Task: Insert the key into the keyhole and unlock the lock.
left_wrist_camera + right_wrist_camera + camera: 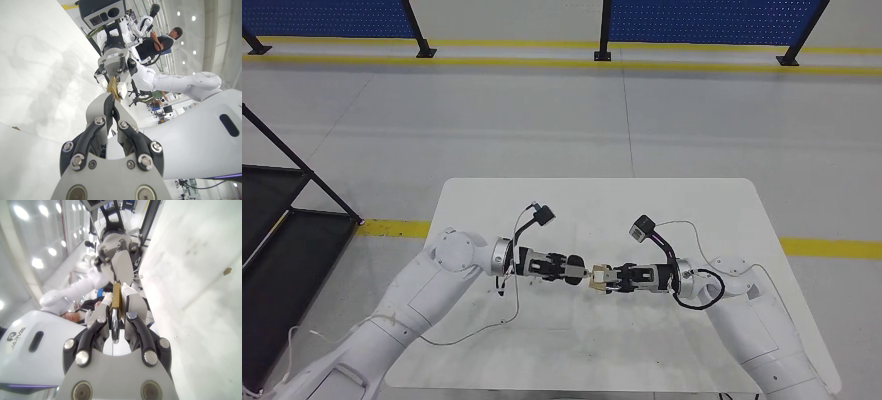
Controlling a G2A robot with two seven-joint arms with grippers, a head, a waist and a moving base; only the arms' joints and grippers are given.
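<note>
A brass padlock [598, 278] hangs above the middle of the white table [662, 205], where both arms meet. My right gripper [117, 292] is shut on the padlock's body [115, 300], and its silver shackle [115, 330] points back toward the wrist. My left gripper [112, 98] comes from the opposite side, fingers pressed together, tips right at the lock's end face [113, 87]. The key is pinched between those fingers and almost wholly hidden; whether it sits in the keyhole I cannot tell. In the top view the left gripper [580, 271] and right gripper [612, 278] face each other tip to tip.
A black rack [282, 240] stands left of the table. Blue barriers [702, 20] line the far floor. Loose cables [697, 300] hang from both wrists. A small brown speck [226, 271] lies on the tabletop.
</note>
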